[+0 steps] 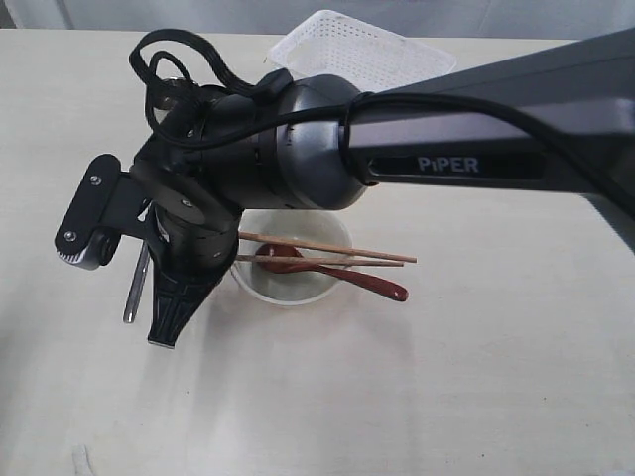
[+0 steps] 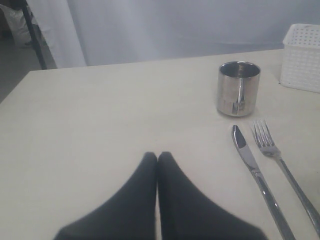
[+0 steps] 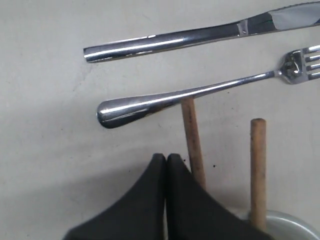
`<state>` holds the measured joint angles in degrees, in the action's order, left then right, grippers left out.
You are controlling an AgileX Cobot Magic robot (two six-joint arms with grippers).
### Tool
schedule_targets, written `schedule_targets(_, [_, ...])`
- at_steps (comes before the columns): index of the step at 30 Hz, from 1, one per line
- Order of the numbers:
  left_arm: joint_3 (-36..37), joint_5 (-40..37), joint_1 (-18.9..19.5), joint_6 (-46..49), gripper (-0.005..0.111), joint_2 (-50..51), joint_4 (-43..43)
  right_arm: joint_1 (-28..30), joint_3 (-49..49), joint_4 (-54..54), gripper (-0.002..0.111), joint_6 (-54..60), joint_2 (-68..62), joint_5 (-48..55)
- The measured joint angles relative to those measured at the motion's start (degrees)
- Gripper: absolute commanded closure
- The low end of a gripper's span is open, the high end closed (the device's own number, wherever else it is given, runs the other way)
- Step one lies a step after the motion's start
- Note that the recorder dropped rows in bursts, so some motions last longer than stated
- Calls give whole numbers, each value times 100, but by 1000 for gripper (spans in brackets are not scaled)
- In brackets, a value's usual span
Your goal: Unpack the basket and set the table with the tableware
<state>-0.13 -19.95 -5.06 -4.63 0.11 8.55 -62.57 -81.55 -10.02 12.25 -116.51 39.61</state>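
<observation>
The right tool was clenched shut and held nothing. Its joined tips pointed down at the bare tabletop, with the right arm stretching in across the middle. In the right wrist view, the steel fork lay just beyond those tips. The steel knife lay alongside the fork on its farther side, apart from it.

Two wooden chopsticks rested across the rim of the off-white bowl, which stood just beside the tool. One chopstick's end reached the fork's handle; I cannot tell whether they touched. A reddish-brown spoon sat with its head in the bowl and its handle out over the rim.

The left tool was also clenched and empty, high over open tabletop. A steel mug stood upright near the knife's blade tip. The white lattice basket stood apart from the mug, by the tabletop's far edge.
</observation>
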Motion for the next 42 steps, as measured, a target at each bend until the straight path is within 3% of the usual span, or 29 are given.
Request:
schedule_targets(16, [0,0,0,0,107,0,0,-10,-186,578,109,244,0,552])
schedule_targets(28, [0,0,0,0,107,0,0,-29,-186,737,109,269,-69,114])
schedule_targets(42, [0,0,0,0,107,0,0,-34,-207,-690,109,-1296,-253,-221])
